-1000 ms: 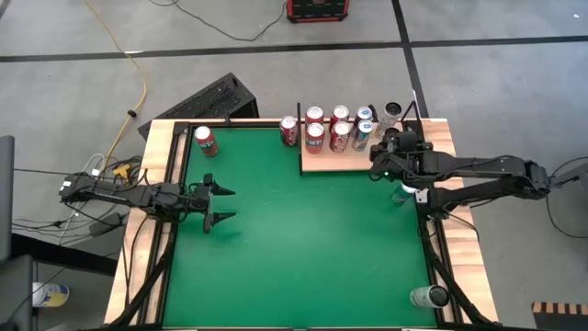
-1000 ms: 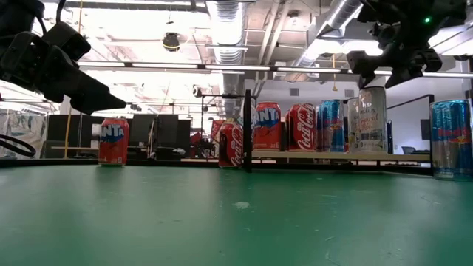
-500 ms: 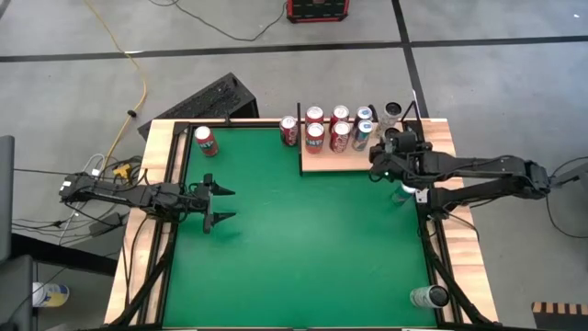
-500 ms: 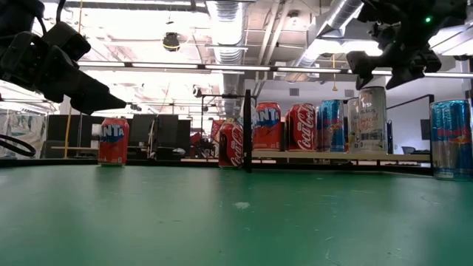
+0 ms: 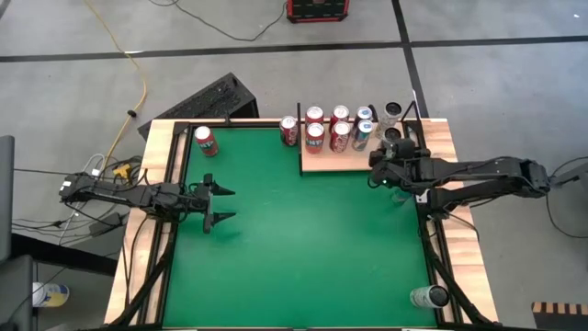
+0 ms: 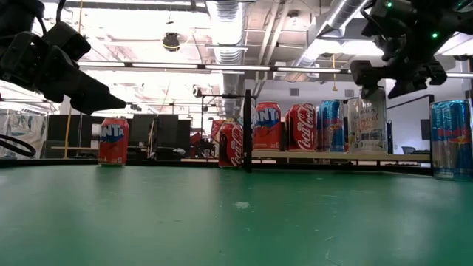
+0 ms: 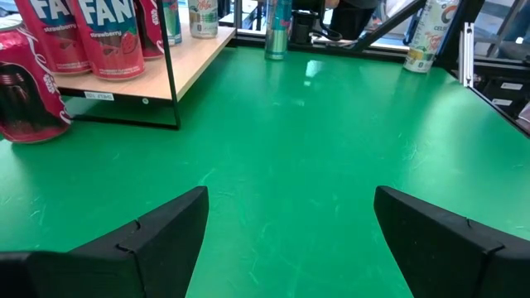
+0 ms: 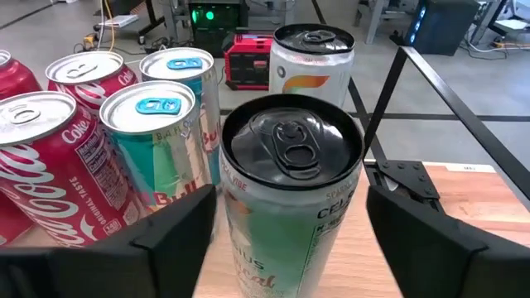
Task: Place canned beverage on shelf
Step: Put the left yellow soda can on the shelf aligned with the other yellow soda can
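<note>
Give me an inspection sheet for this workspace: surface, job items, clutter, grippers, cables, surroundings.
Surface: green table, wooden rails at its edges.
Job's things: shelf at the far right holds several cans; a black-topped can stands on it between the right gripper's fingers.
Clutter: red can at the far left corner, red can just left of the shelf, blue can and another can on the right side.
Grippers: left gripper open, hanging over the table's left side, empty; right gripper open around the black-topped can, above the shelf.
Cables: yellow cable on the floor.
Surroundings: red box on the floor.
</note>
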Robot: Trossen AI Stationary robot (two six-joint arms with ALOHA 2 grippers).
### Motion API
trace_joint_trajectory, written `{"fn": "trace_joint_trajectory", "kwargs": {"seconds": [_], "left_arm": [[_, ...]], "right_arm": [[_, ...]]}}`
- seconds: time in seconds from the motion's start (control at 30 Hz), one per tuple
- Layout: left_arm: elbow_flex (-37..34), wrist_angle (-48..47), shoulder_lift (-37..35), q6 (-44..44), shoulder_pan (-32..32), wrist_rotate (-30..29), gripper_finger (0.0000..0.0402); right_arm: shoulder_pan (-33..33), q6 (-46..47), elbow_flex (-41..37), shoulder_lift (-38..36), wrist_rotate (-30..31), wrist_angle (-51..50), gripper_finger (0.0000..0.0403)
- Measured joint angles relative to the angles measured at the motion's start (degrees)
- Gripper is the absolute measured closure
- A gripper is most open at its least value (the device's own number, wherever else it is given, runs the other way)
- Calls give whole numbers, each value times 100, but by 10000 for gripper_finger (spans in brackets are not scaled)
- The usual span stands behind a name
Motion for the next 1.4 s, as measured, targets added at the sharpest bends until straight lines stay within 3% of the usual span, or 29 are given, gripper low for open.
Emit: {"fn": "trace_joint_trajectory", "kwargs": {"seconds": [0.4, 0.73, 0.87, 1.0, 1.1, 1.27, 1.4], "left_arm": [[0, 0, 1, 1, 0, 0, 72], [0, 0, 1, 1, 0, 2, 72], [0, -1, -1, 1, 1, 0, 72], [0, 0, -1, -1, 0, 0, 72], [0, 0, -1, 1, 1, 0, 72], [0, 0, -1, 1, 1, 0, 72], [0, 0, -1, -1, 0, 0, 72]], "right_arm": [[75, -140, 0, -22, -33, -4, 238], [327, -362, -2, -502, -22, -110, 371], [513, -636, -2, -645, -110, -93, 385], [728, -642, 4, -755, -287, -70, 362], [808, -672, 82, -766, -635, -66, 351], [733, -936, 90, -696, -1334, -68, 385], [460, -1049, 93, -576, -1776, -39, 385]]}}
